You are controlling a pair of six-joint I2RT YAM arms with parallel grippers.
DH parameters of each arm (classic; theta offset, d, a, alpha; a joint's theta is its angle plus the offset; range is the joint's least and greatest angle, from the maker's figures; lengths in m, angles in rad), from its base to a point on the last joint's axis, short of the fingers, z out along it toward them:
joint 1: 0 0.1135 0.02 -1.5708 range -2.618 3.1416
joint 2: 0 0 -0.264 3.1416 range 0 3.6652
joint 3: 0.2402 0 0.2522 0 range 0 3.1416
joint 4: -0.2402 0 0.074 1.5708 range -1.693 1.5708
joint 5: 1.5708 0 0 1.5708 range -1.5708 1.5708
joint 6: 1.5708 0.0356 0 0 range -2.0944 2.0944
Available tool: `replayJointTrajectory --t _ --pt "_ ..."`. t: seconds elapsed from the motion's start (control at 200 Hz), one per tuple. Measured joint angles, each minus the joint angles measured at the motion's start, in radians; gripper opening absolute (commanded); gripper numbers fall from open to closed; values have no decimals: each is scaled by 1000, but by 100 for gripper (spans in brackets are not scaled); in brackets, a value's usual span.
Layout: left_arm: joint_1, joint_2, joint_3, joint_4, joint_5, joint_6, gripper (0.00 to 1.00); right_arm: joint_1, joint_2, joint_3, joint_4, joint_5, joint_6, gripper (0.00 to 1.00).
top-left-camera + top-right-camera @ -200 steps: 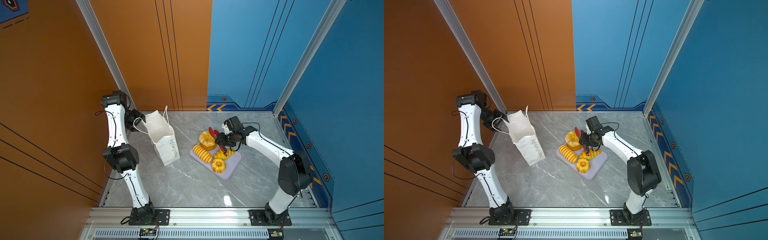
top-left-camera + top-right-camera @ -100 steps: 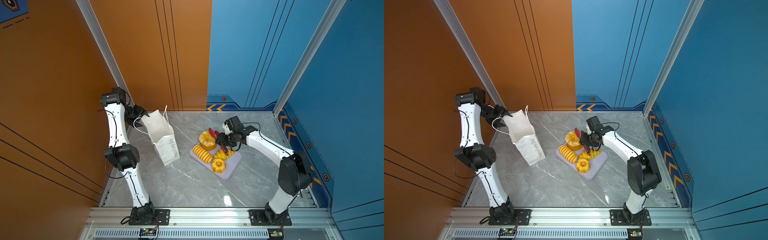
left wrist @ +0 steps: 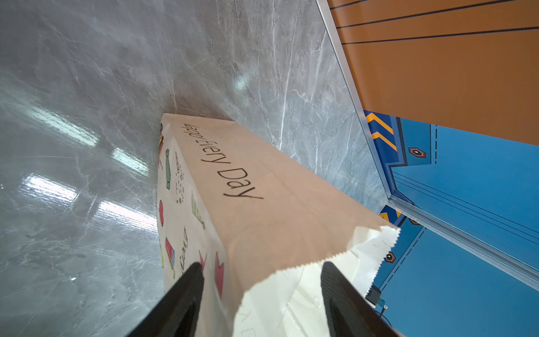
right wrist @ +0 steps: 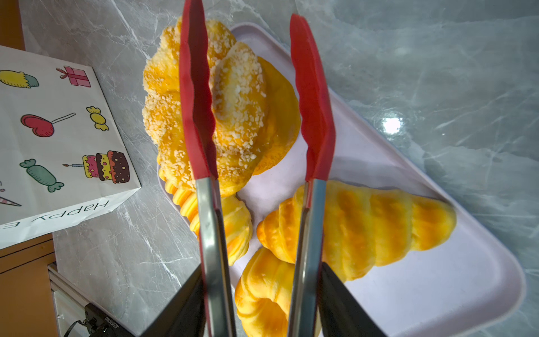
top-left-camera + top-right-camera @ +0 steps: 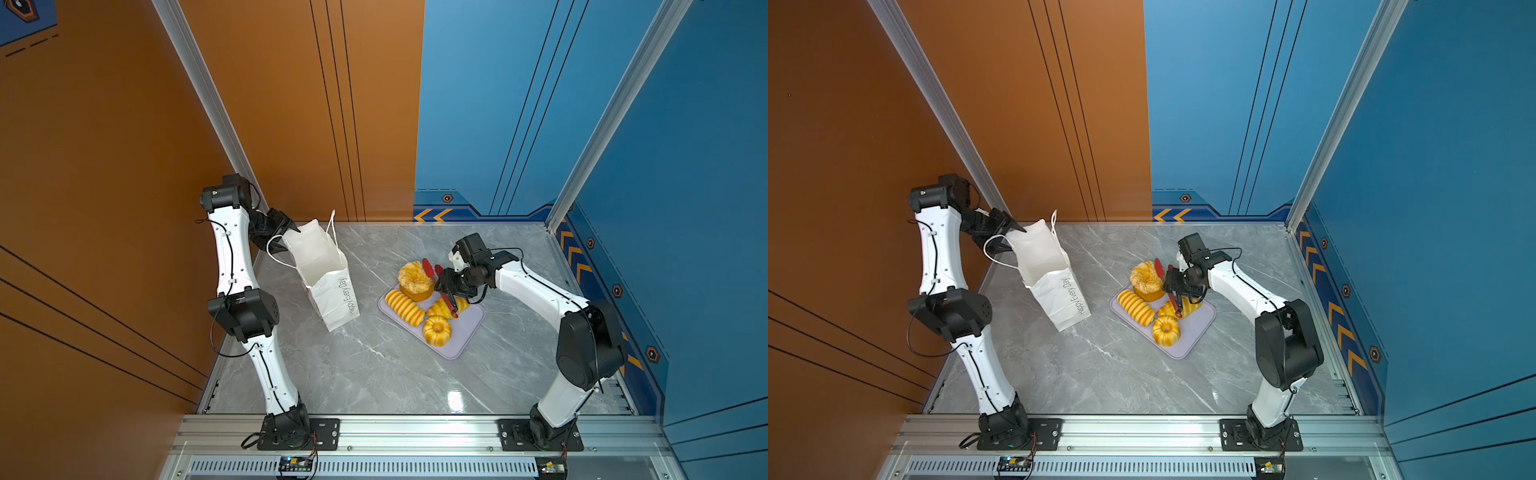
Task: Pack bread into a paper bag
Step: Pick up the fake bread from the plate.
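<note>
None of the bread is packed yet: all four pieces are seen on the tray beside the paper bag, whose rim is straddled by the parted left hand, while tongs are clamped in the right hand.

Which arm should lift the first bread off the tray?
Right. The right gripper holds tongs, tips apart over the sesame bun on the tray. The left gripper straddles the bag rim, away from the tray.

Left arm and right arm had white shells, black joints, thin black cables; left end effector and right end effector were black.
</note>
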Motion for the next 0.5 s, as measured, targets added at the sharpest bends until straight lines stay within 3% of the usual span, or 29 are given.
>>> replayJointTrajectory --t 0.5 --pt "0 0 0 0 0 3 67 49 0 -2 -15 -26 1 59"
